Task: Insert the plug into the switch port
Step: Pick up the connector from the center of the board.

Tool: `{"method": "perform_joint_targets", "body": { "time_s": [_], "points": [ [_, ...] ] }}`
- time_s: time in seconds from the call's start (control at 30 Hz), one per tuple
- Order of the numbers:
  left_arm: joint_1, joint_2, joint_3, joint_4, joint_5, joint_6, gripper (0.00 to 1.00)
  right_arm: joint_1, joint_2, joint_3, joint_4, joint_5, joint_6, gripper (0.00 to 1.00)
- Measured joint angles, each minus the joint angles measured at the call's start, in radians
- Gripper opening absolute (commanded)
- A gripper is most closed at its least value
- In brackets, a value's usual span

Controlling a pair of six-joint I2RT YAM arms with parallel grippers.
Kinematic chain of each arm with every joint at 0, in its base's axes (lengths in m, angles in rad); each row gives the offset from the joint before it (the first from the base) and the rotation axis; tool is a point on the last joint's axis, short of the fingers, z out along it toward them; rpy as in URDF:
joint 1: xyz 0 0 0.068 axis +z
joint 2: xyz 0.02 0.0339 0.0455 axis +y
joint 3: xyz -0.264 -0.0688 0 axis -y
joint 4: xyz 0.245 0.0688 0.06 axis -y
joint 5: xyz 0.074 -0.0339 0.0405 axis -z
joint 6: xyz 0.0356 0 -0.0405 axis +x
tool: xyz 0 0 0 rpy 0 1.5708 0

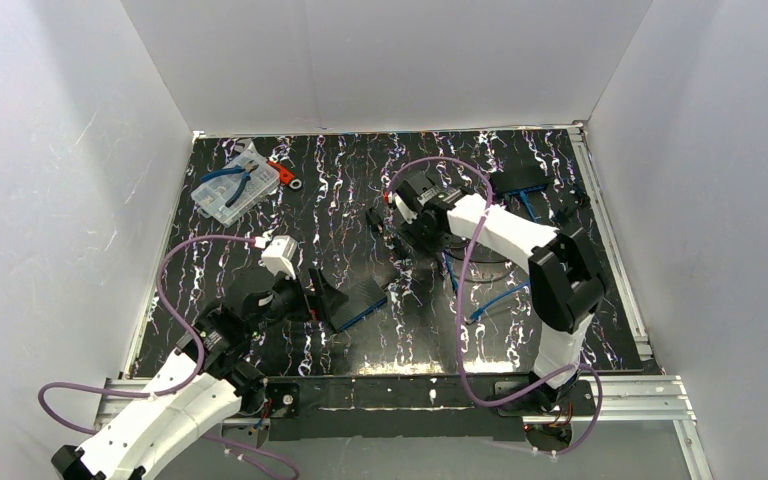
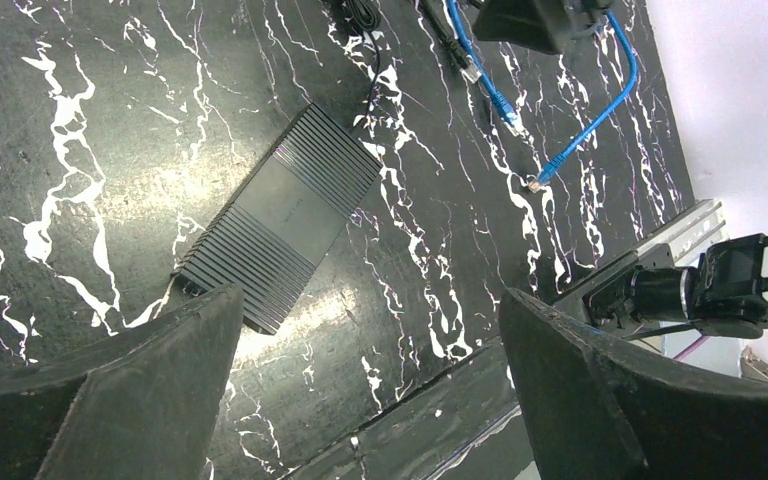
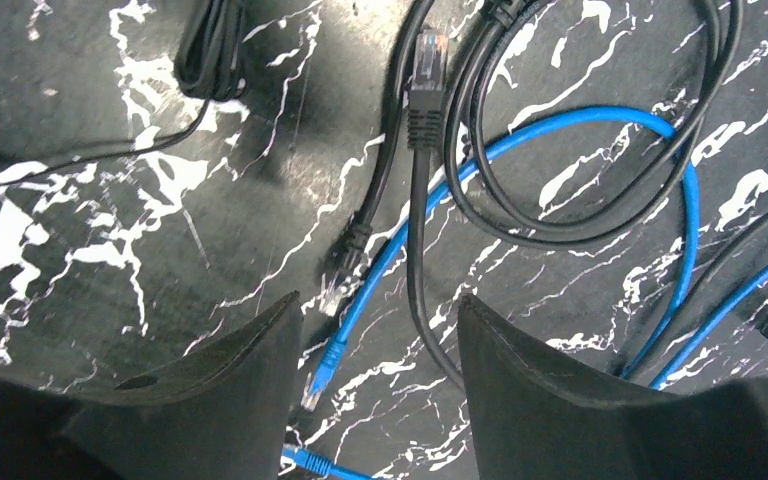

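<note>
Top view: we see the switch at centre-frame and the right gripper upper right of it, among cables. We judge the plug not yet picked.

Left wrist: our left gripper is spread wide and empty, with the switch mid-left.

Right wrist: the fingers stand parted over the blue plug at lower centre. Next we must descend and pinch it. We read no writing.

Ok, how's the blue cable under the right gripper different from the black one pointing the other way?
The blue cable is bright blue, the black cable black. The blue cable's plug lies between the open right gripper's jaws; the black cable's plug sits farther out, pointing away. The blue cable sweeps a wide arc; the black cable runs straight. Both lie loose on the table.
</note>
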Motion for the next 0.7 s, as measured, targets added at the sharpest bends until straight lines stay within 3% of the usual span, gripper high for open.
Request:
{"method": "perform_joint_targets", "body": {
  "time_s": [0.3,0.7],
  "points": [
    [0.0,-0.023,-0.002,-0.002,0.0,0.0,1.0,-0.039,0.099,0.018,0.018,-0.006,0.003,0.57],
    [0.0,-0.023,-0.002,-0.009,0.007,-0.001,1.0,-0.052,0.121,0.018,0.033,0.025,0.008,0.3]
  ]
}}
